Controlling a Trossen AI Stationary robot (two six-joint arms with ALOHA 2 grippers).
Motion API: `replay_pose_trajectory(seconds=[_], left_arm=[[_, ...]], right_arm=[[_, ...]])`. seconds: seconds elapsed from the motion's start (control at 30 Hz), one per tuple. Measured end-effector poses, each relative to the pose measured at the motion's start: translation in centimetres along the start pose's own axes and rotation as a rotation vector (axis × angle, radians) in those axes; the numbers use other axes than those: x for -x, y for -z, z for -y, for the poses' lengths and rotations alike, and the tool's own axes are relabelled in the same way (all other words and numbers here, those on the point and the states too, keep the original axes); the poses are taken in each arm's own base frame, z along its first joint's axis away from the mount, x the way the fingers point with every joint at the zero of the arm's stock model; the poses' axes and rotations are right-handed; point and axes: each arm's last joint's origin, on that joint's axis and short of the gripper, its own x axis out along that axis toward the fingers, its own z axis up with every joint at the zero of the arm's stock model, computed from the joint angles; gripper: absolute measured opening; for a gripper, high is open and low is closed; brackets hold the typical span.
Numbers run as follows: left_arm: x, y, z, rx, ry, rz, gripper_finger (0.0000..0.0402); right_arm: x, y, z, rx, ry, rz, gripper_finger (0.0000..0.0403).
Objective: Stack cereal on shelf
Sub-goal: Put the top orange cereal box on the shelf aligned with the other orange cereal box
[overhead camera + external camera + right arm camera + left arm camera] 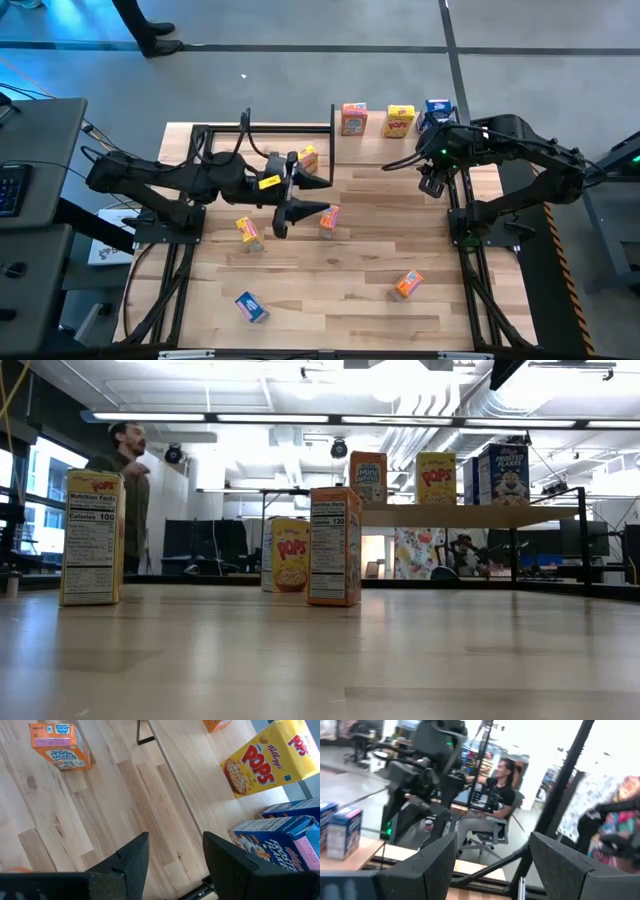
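left gripper [283,208] hung over mid-table, fingers spread, holding nothing, an orange box [329,218] just beside it. right gripper [433,183] hovered near the blue boxes [437,113] on the shelf [375,150], fingers parted, empty. shelf held four boxes (orange, yellow, two blue); the rest sat scattered on the table [340,280].

Matt wood tabletop [350,280], cardboard boxes [399,121]

orange cereal box [61,746], yellow Pops box [272,757], blue box [280,840], light-wood shelf [200,785]
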Motion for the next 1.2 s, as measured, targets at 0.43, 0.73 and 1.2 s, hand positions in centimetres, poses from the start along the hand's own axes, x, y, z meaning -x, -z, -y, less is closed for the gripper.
replay_pose_trajectory(seconds=[0.43,0.73,1.2], left_arm=[[-0.2,-1.6,-0.4,0.123,-0.145,-0.007,0.0241],[-0.9,-1.1,-0.9,0.136,-0.355,-0.118,0.0241],[-5.1,5.5,-2.6,0.153,-0.524,-0.312,0.0241]], right_arm=[[0.0,0.0,0.0,0.0,0.0,0.0,0.0177],[0.0,0.0,0.0,-0.002,0.0,0.004,0.0177],[0.0,-0.1,0.0,-0.013,-0.001,0.01,0.0177]])
